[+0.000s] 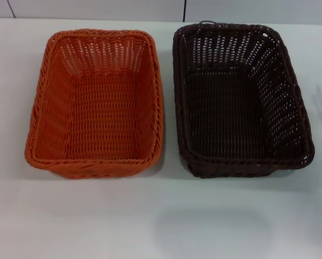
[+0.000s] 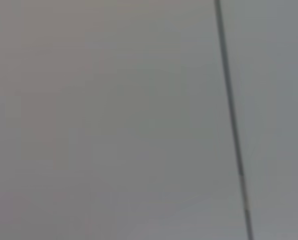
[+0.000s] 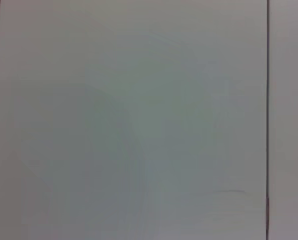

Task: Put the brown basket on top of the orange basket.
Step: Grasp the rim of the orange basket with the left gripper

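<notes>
From the head view, the orange basket (image 1: 96, 102) and the brown basket (image 1: 241, 100) are seen side by side on the white surface (image 1: 150, 221), just apart, the brown one on the right with a wire loop at its far end. No tool is shown there. In each wrist view, only a pale panel with a dark seam is seen; the tools' state cannot be told.

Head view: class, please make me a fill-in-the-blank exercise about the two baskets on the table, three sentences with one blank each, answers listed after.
1. The orange basket stands to the ____ of the brown basket in the head view.
2. Both baskets rest on a ____ table.
3. Inside, each basket holds ____.

Missing words: left; white; nothing
</notes>
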